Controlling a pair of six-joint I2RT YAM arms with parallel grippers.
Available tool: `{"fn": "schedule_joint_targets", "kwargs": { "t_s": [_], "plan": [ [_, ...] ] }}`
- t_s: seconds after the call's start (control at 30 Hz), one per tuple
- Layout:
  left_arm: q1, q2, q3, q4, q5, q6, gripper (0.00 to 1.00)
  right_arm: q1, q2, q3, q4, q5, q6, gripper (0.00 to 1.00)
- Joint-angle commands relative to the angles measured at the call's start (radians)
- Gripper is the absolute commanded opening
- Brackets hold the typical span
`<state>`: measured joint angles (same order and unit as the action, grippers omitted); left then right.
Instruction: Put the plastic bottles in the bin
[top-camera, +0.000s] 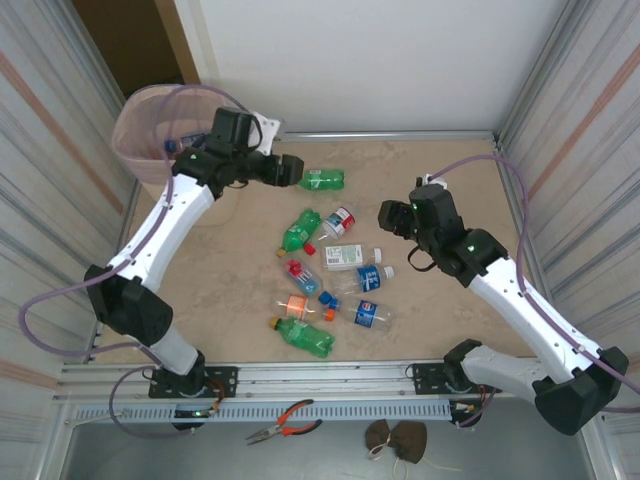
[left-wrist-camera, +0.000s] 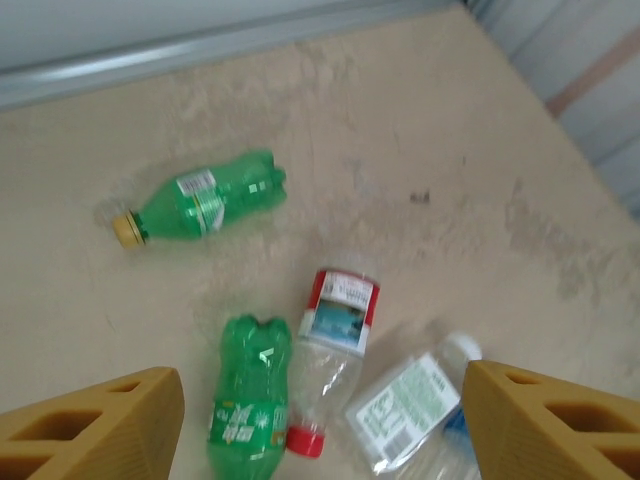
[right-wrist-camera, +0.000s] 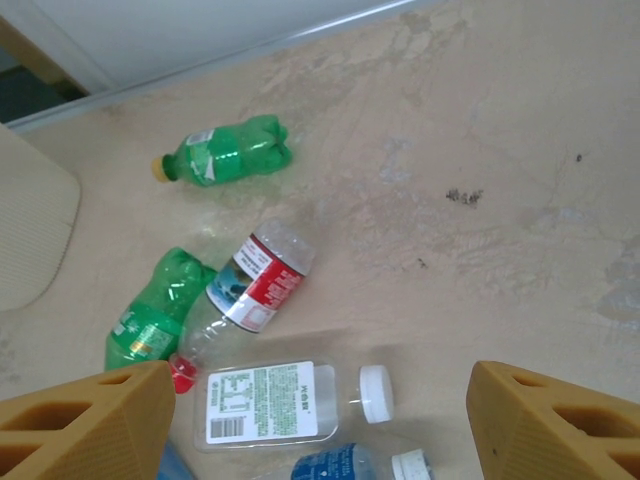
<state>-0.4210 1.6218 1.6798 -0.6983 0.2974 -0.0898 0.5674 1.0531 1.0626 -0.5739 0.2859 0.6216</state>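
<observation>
The bottles (top-camera: 345, 257) are seen lying on the table (top-camera: 450, 180), most in a loose pile in the middle. One green bottle (top-camera: 322, 180) lies apart at the far side. The bin (top-camera: 140, 135) is placed at the far left corner. Nothing is held: the fingers of the left gripper (top-camera: 292, 170) and right gripper (top-camera: 388, 214) are spread apart and empty. A pick-up seems to be in hand. Next, a bottle must be straddled, gripped and carried to the bin.
</observation>
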Motion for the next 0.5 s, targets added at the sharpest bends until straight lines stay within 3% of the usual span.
{"fn": "schedule_joint_targets", "kwargs": {
  "t_s": [0.0, 0.47],
  "plan": [
    [-0.013, 0.034, -0.049, -0.039, 0.025, 0.098, 0.76, -0.020, -0.018, 0.018, -0.037, -0.023, 0.015, 0.76],
    [-0.015, 0.269, -0.084, -0.045, 0.035, 0.208, 0.85, -0.101, 0.001, 0.019, -0.040, -0.050, -0.014, 0.76]
  ]
}}
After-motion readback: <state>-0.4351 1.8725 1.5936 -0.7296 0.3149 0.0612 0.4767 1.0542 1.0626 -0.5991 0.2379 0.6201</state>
